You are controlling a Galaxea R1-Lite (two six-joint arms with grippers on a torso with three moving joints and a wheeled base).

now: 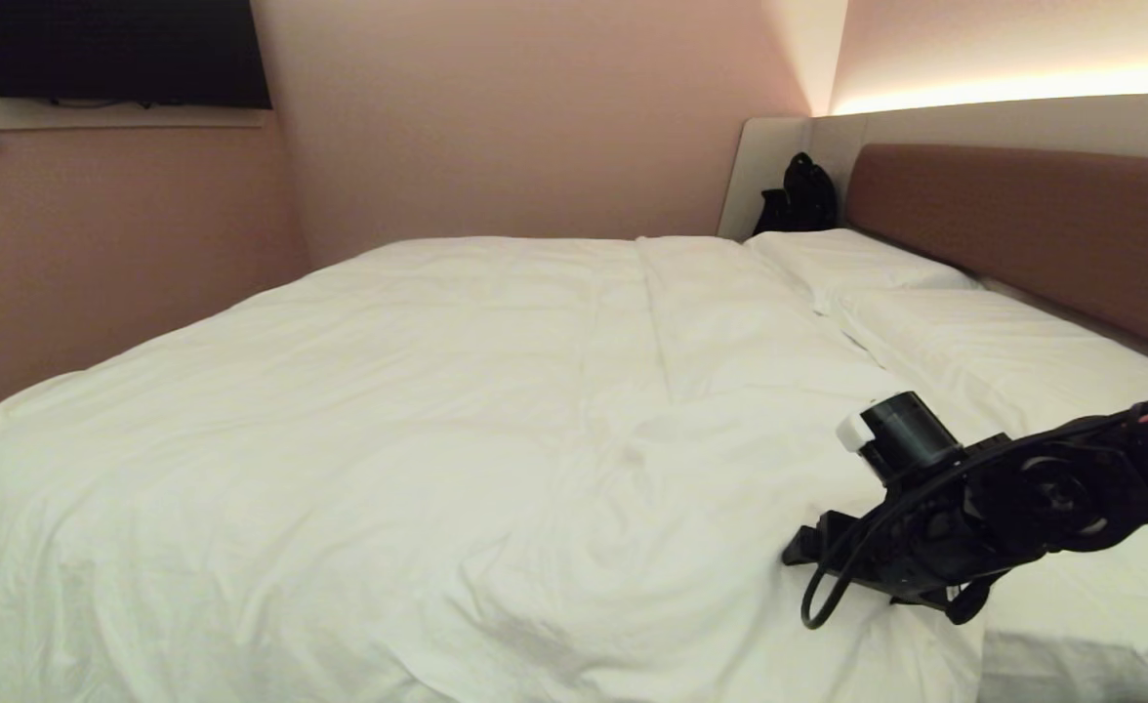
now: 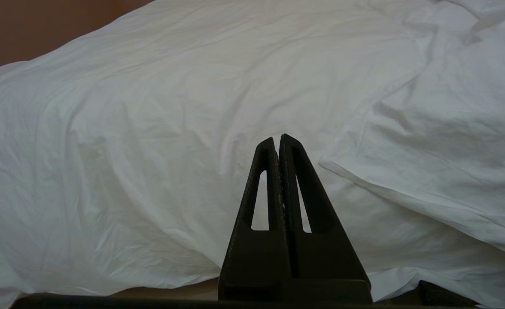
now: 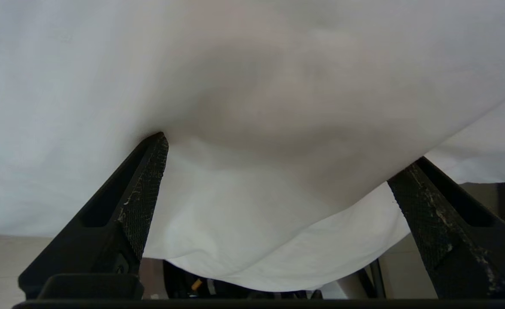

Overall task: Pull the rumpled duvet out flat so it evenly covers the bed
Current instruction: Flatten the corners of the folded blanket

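Pressing duvet [image 3: 252, 86], right gripper [image 3: 278, 159] spread wide

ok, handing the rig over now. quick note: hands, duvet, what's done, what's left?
Right hand: open, at the near edge of the bed, fingers wide with a fold of the duvet between them, not clamped.
Left hand: shut, empty, parked low beside the bed, out of the head view.
Duvet: spread over most of the bed, up to the two pillows.
Done: the bulk lies flat.
Left: near edge by the right hand is bunched and rumpled; probably grip there, pull out flat, then check the overhang.
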